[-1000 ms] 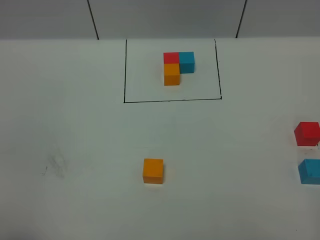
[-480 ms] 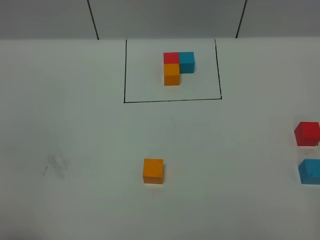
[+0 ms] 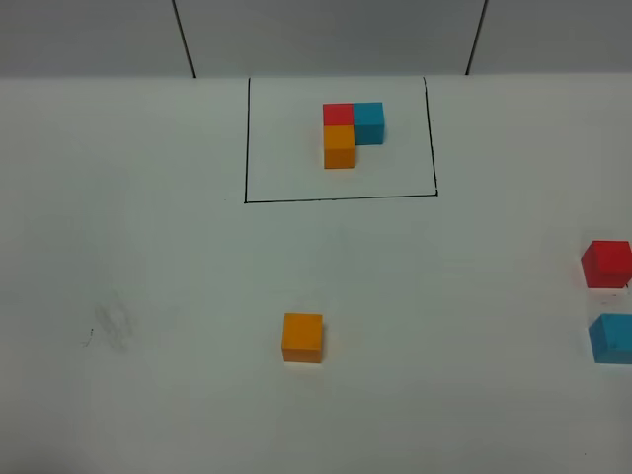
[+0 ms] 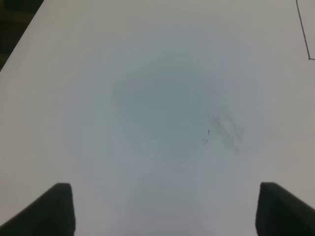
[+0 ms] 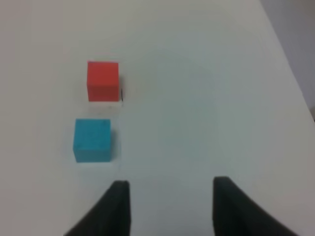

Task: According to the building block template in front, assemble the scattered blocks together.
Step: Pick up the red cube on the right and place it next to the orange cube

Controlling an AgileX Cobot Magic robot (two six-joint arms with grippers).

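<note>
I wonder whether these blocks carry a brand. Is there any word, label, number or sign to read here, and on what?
None can be read.
The framed cubes, the orange cube, the red cube and the blue cube have plain faces.
The black rectangle is only a drawn line.
The grey smudge forms no letters.

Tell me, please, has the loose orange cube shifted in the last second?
No; the loose orange cube sits exactly as far from the black rectangle as before.

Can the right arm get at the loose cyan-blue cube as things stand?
Probably yes: the right gripper hangs open near the small matte cyan-blue cube, only bare white table between; the matte red cube sits apart.
</note>
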